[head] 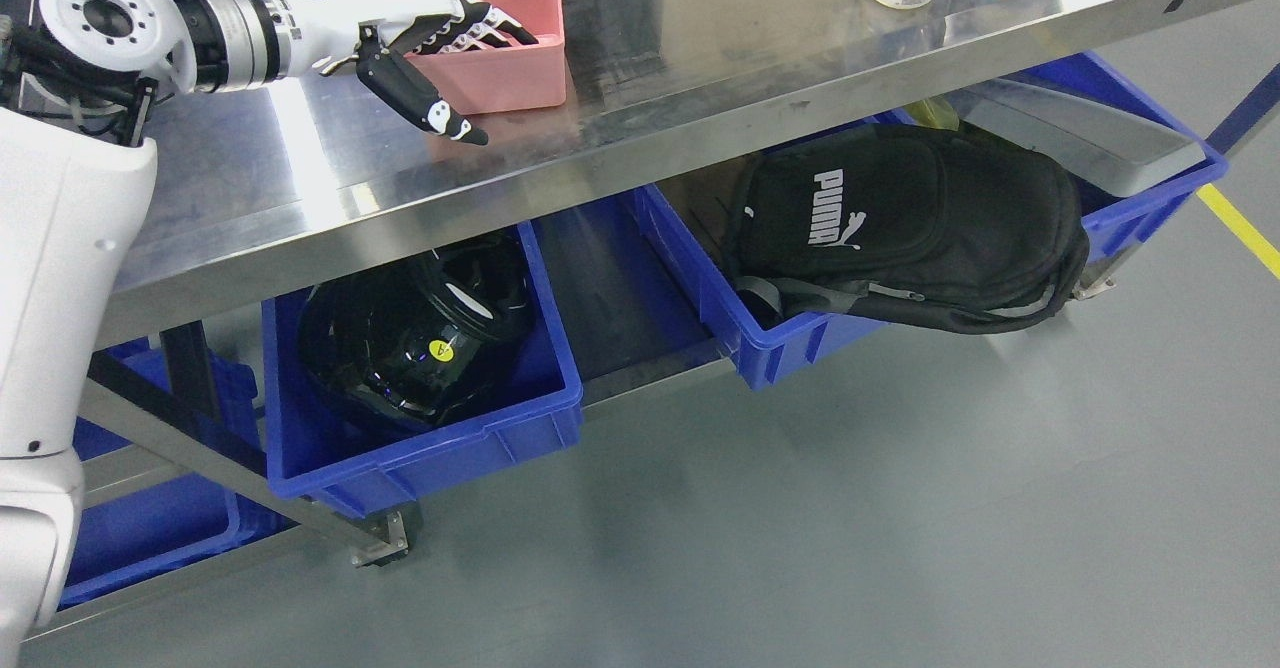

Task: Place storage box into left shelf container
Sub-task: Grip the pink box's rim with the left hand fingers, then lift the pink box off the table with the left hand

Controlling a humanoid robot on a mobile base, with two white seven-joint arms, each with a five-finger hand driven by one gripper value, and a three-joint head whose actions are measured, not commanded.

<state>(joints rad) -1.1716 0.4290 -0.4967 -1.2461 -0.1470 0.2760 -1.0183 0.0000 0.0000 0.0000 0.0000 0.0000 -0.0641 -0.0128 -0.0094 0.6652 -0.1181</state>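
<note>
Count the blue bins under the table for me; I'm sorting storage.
4 at least: one with the helmet, one under the backpack, one far right, one at lower left; others may be hidden.

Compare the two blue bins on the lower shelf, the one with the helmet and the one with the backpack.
The left blue bin holds a glossy black helmet that sits fully inside it. The right blue bin holds a black backpack that spills over its front rim. The left one lies nearer the camera. Both are blue plastic bins under the steel table.
</note>
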